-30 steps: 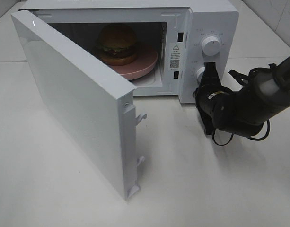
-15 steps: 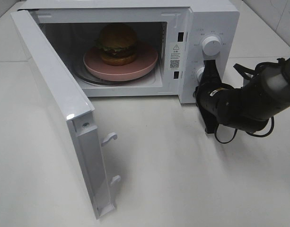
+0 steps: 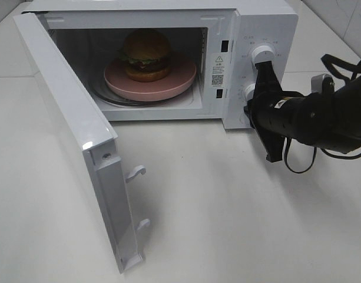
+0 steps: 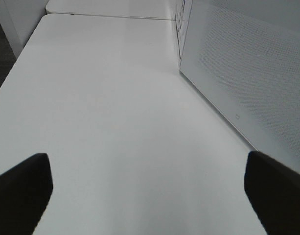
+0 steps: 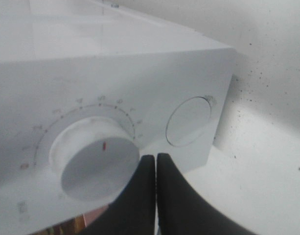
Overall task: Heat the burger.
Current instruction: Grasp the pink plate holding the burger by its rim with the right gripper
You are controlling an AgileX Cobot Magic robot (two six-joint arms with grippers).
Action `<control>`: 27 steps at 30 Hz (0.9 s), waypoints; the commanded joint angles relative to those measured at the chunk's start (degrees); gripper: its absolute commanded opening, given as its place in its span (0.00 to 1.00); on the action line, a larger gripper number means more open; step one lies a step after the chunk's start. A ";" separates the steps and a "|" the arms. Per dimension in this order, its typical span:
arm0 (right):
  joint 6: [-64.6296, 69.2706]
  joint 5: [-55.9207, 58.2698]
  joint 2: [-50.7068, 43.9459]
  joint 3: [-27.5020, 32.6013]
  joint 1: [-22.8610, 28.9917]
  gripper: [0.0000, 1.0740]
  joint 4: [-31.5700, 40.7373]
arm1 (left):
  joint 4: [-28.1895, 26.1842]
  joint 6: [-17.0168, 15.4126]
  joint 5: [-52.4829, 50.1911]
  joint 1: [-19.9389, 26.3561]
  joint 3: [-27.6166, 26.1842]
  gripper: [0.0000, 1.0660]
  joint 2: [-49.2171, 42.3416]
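The burger (image 3: 146,53) has a brown bun and sits on a pink plate (image 3: 171,86) inside the white microwave (image 3: 268,23), whose door (image 3: 74,127) stands wide open. My right gripper (image 3: 264,66) is shut with nothing in it. Its tip is at the lower edge of the upper dial (image 3: 262,54). The right wrist view shows the closed fingers (image 5: 149,169) beside a white dial (image 5: 98,159) with a red mark. My left gripper (image 4: 150,196) is open over bare table, its dark fingertips (image 4: 20,188) far apart. It is out of the high view.
A second dial (image 3: 249,91) sits below the first, seen also in the right wrist view as the second dial (image 5: 189,121). The open door's outer face (image 4: 247,83) is close beside my left gripper. The white table (image 3: 239,224) spreads in front of the microwave.
The microwave door has swung wider open, baring the plate and burger. My right gripper, still shut, has risen from the lower dial to the upper one.
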 commanded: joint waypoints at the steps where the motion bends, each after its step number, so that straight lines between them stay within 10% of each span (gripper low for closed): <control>1: -2.46 3.55 -2.18 0.52 -0.11 0.00 -2.64 | 0.17 -0.17 -0.97 0.06 0.06 0.94 -0.97; 27: -34.78 33.69 -18.22 0.46 -0.11 0.00 -11.63 | 0.17 -0.17 -0.97 0.06 0.06 0.94 -0.97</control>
